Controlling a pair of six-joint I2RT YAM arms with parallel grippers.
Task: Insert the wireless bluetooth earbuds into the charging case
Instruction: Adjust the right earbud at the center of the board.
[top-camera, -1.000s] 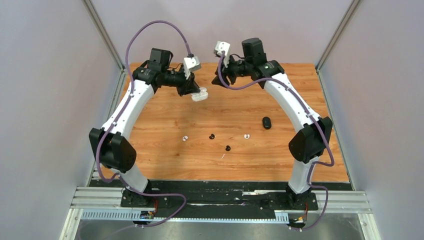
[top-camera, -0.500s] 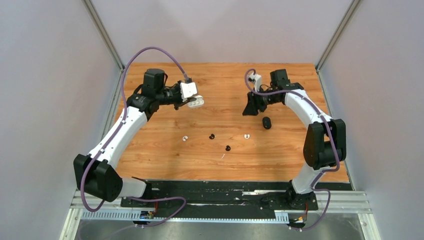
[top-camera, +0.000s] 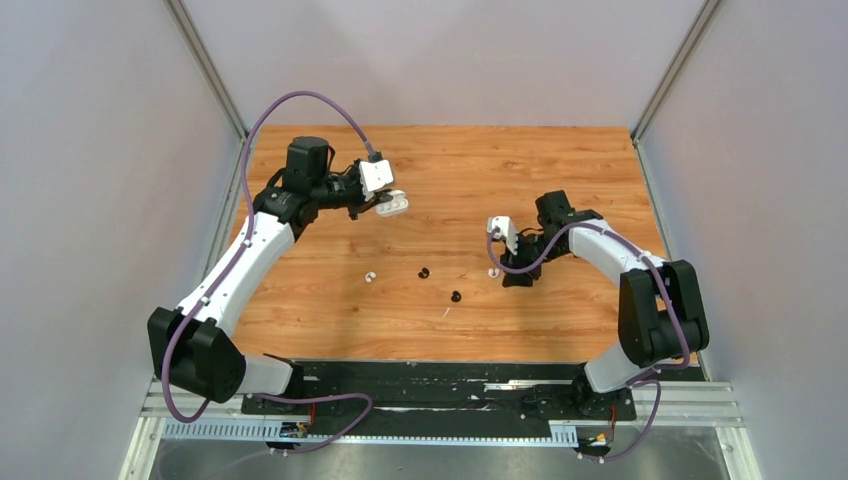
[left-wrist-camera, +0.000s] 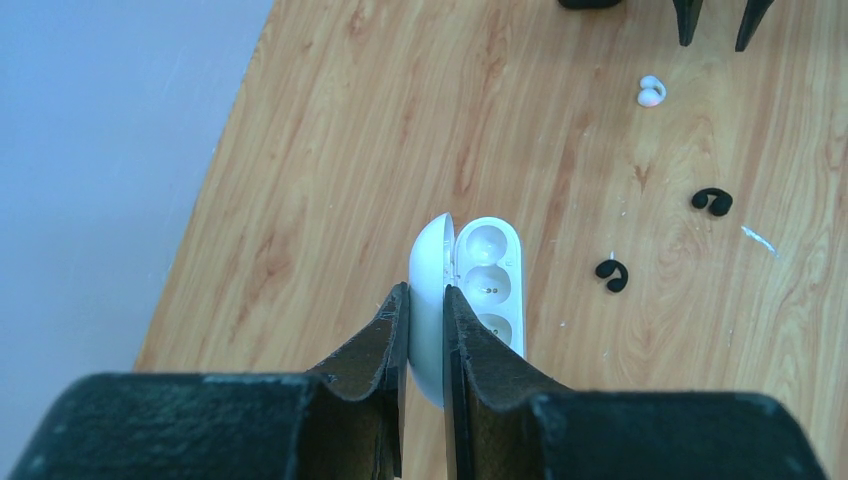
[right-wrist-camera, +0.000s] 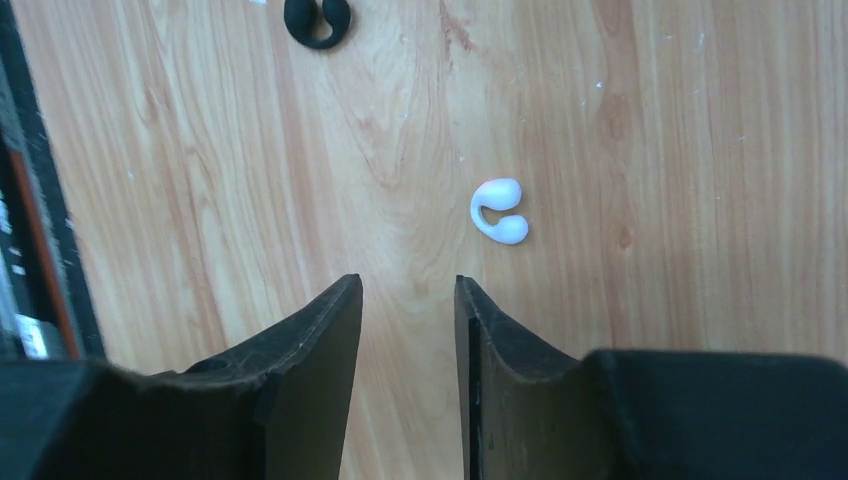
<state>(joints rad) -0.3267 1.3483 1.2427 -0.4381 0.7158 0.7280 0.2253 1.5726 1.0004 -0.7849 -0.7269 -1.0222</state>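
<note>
My left gripper (top-camera: 386, 205) is shut on the lid of a white charging case (left-wrist-camera: 487, 280), held open above the far left of the table; its earbud wells are empty. Four earbuds lie on the wood: a white one (top-camera: 370, 277), two black ones (top-camera: 423, 272) (top-camera: 455, 296), and another white one (top-camera: 493, 271). My right gripper (top-camera: 512, 277) hangs low just right of that white earbud (right-wrist-camera: 499, 211). Its jaws (right-wrist-camera: 408, 285) are open with bare wood between them, and the bud lies just beyond the right fingertip. A black earbud (right-wrist-camera: 318, 20) shows further ahead.
The wooden table (top-camera: 600, 180) is walled by grey panels on the left, right and back. A small white scrap (top-camera: 445, 312) lies near the front middle. A dark object (left-wrist-camera: 590, 3) shows at the top edge of the left wrist view.
The right arm has swung from the far back down toward the near side, now low beside the right white earbud, jaws slightly narrower. The left arm shifted only slightly with the case, then held still.
</note>
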